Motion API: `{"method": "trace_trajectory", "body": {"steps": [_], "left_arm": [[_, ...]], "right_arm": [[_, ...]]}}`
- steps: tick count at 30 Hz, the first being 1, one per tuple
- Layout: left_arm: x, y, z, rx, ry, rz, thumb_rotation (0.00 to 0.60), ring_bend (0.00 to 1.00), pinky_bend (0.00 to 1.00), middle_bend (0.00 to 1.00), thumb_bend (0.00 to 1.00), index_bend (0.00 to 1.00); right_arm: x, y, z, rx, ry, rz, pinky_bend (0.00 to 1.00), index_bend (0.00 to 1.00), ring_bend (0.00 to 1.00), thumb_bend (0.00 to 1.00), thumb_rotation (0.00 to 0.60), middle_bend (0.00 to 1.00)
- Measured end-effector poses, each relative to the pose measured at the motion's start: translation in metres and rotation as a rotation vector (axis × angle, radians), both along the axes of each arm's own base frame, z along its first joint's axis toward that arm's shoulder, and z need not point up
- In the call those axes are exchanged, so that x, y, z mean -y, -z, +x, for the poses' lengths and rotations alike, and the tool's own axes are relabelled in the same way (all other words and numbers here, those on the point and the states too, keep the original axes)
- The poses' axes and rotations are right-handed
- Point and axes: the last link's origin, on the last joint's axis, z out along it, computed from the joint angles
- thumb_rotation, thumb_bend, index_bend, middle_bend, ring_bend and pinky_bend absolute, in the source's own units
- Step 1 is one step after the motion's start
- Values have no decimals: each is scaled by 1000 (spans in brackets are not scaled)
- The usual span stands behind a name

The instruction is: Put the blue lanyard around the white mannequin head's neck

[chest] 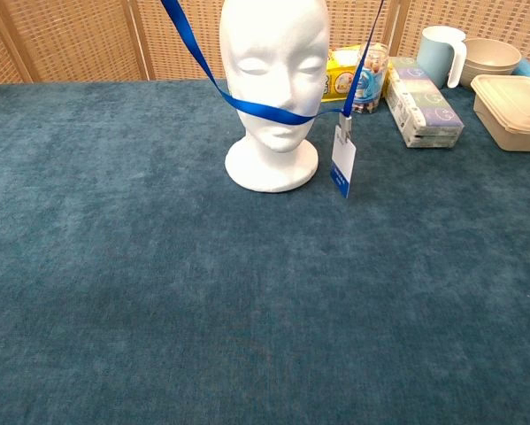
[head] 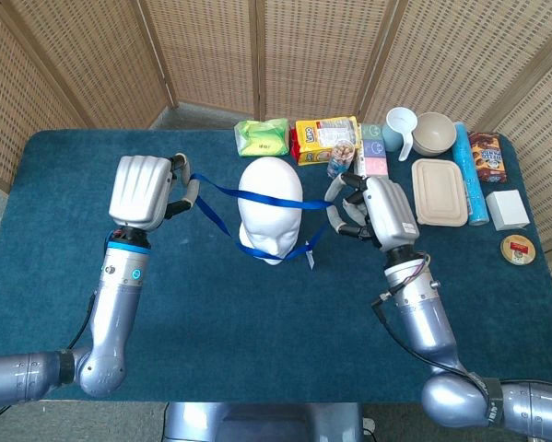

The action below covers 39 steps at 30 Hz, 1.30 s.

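The white mannequin head point(head: 270, 208) point(chest: 273, 66) stands upright mid-table on its round base point(chest: 272, 165). A blue lanyard point(head: 257, 196) point(chest: 263, 110) is stretched as a loop over and around it: one strand runs across the crown, the other across the face near the mouth. A white badge point(chest: 342, 165) point(head: 311, 261) dangles from it right of the base. My left hand point(head: 146, 190) grips the loop's left end, left of the head. My right hand point(head: 375, 212) grips the right end, right of the head. Neither hand shows in the chest view.
Along the far edge stand a green pack point(head: 263, 137), a yellow snack bag point(head: 324, 138), a small jar point(head: 341, 161), a tissue box point(head: 374, 169), a mug point(head: 401, 129), a bowl point(head: 434, 133), a lidded container point(head: 439, 191) and a blue tube point(head: 469, 172). Blue cloth covers the table point(head: 211, 304).
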Motion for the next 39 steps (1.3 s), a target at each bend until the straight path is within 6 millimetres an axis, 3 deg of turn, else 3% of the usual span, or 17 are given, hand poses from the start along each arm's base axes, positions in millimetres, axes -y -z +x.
{"method": "trace_trajectory", "body": {"steps": [21, 39], "left_arm": [[-48, 32, 12, -42, -61, 9, 512, 1000, 1000, 1000, 442, 651], [-71, 54, 8, -68, -93, 15, 511, 1000, 1000, 1000, 442, 651]], "right_arm": [[59, -1, 1, -12, 38, -39, 1000, 726, 1000, 555, 600, 1000], [91, 10, -4, -35, 69, -37, 1000, 734, 1000, 556, 600, 1000]]}}
